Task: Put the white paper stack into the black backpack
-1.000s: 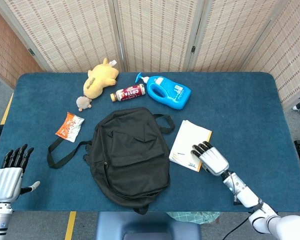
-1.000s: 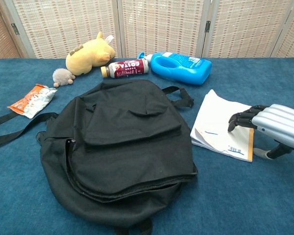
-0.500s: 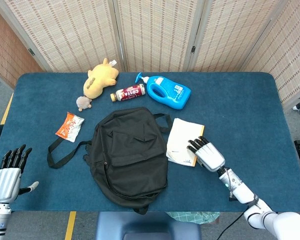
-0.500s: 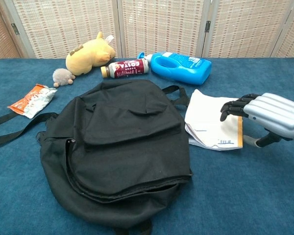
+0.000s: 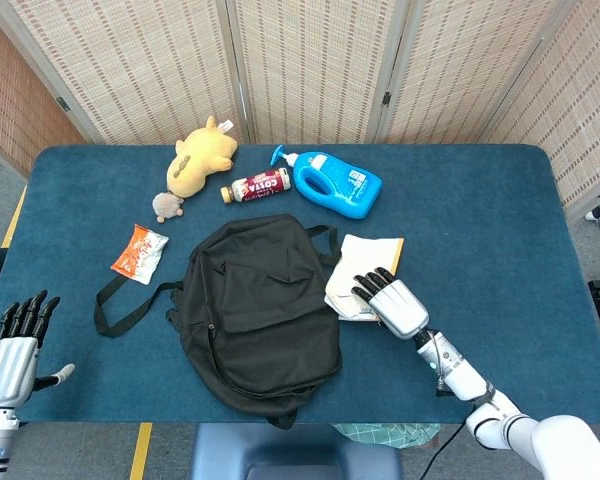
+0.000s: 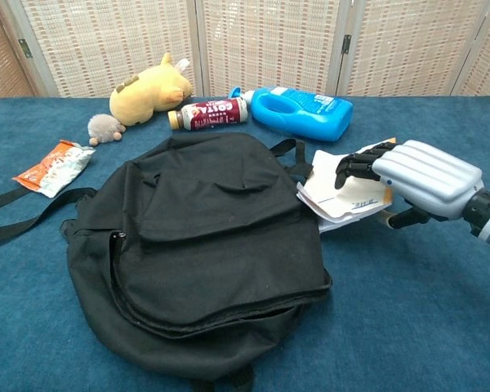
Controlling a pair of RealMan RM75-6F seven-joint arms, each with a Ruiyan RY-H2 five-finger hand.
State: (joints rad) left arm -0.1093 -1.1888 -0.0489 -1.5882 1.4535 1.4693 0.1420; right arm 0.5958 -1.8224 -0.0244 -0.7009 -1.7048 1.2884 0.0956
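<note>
The black backpack lies flat in the middle of the blue table, and as far as I can see its zip is open. The white paper stack lies against the backpack's right edge, its near corner bent up in the chest view. My right hand grips the stack's right end, fingers curled over the top and the thumb beneath. My left hand hovers at the table's near left corner, open and holding nothing.
Along the far side lie a yellow plush toy, a small grey plush, a dark red drink bottle and a blue detergent bottle. An orange snack packet lies left of the backpack, by its strap.
My right hand has moved left and away from me, carrying the paper stack with it up to the backpack's right edge. The stack has turned and its corner has bent up. The left hand held still.
</note>
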